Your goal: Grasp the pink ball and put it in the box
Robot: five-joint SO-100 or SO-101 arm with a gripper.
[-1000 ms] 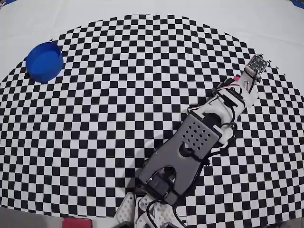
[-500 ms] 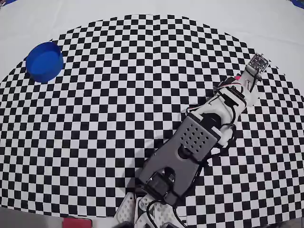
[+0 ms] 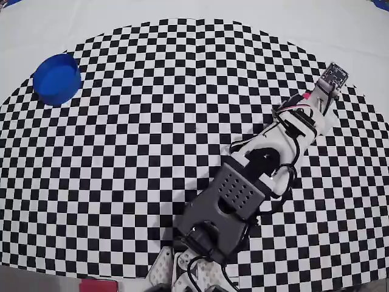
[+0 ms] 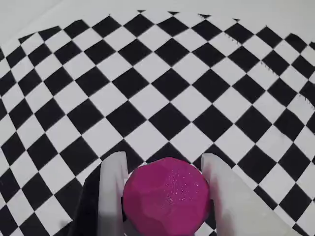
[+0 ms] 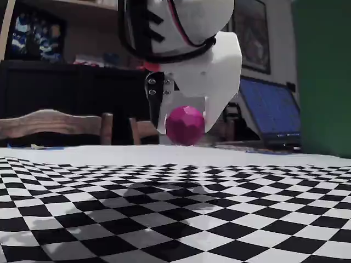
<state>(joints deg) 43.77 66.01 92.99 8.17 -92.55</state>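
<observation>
Table (image 3: 340, 36) surface white; black-and-white checkered mat (image 3: 152, 121) laid flat on it; blue round box (image 3: 57, 78) standing at mat's upper-left edge in overhead view

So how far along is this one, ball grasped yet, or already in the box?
Grasp looks done: the gripper is closed on the pink ball, held clear of the checkered mat. Still left: carrying it across to the blue box and releasing it there.

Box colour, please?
Blue box, clearest in the overhead view.
</observation>
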